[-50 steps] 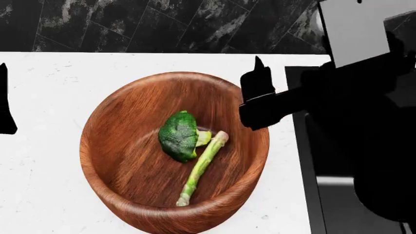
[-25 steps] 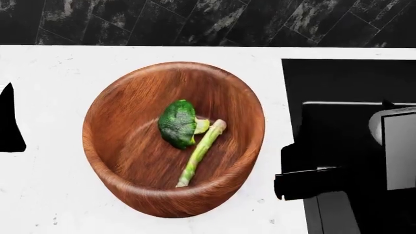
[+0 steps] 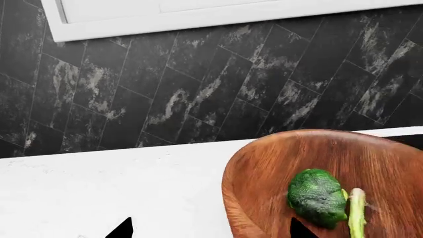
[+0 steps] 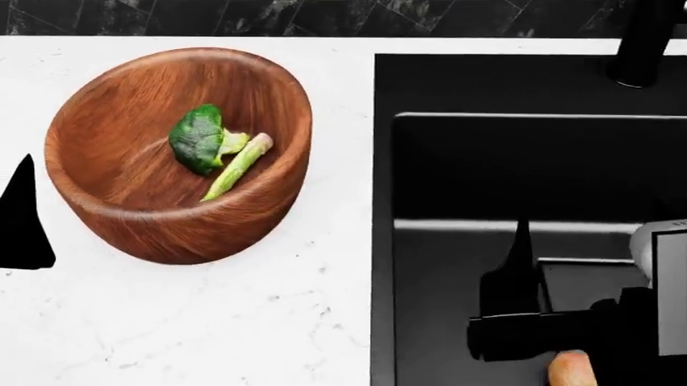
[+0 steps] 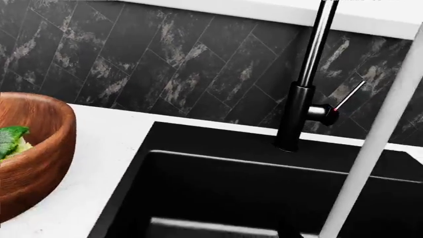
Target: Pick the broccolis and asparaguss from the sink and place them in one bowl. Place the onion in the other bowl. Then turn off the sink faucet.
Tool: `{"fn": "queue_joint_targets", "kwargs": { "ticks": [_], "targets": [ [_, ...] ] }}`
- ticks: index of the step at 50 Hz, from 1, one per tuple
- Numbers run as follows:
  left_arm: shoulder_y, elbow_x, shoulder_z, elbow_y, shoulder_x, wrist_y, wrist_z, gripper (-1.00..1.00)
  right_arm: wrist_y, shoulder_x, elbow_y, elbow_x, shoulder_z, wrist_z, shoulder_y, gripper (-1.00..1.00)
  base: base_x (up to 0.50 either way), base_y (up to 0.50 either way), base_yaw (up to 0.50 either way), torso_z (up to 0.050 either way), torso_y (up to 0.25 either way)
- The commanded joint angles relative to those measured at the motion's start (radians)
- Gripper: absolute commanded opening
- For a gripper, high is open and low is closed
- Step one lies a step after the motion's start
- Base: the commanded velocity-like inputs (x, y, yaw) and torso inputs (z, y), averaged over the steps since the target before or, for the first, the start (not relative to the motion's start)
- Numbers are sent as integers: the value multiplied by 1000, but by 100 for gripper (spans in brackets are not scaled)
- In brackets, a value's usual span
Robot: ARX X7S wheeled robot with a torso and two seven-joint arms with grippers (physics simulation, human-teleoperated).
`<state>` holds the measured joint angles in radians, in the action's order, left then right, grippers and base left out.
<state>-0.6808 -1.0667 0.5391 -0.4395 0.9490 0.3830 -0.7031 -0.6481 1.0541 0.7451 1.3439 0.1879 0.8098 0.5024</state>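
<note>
No writing shows. The view has swung right since before — the right gripper (image 4: 523,318) now over the matte black sink (image 4: 516,161), grip unclear; peach-orange onion (image 4: 571,368) just beside its fingers. The reddish-brown wooden bowl (image 4: 129,209) holds a green broccoli floret (image 4: 198,138) and an asparagus spear (image 4: 238,166).

The wooden bowl (image 4: 129,217) is reddish-brown with streaked grain. Inside lie a bright green broccoli (image 4: 198,138) with a pale yellow-green stalk and a light green asparagus (image 4: 238,166) — paler at one end. The table (image 4: 215,322) is white, faintly speckled. The sink (image 4: 516,177) is matte black, as is the faucet (image 5: 298,111), with a silver upper tube. The wall tiles (image 3: 198,84) are black, veined grey-white. The onion (image 4: 571,368) is peach-orange.
</note>
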Motion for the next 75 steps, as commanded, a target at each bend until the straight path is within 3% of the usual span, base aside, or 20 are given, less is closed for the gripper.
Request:
{"fn": "queue_joint_targets", "kwargs": {
  "ticks": [1,45,75],
  "targets": [
    [13,-4,-11,-8,-8,-15,1,100,25,-9,1,-16,-24,2,-37,100,-12,-500,0,0,0],
    [-10,-62,-28,-62,-6,10,-24,100,70,42,23,23,-98,34,-129,100,0,-500,0,0,0],
    [8,-57,-14,-53,-25,8,-10,100,65,-10,-3,-1,-59,4,-102,100,0,-425,0,0,0]
  ]
}}
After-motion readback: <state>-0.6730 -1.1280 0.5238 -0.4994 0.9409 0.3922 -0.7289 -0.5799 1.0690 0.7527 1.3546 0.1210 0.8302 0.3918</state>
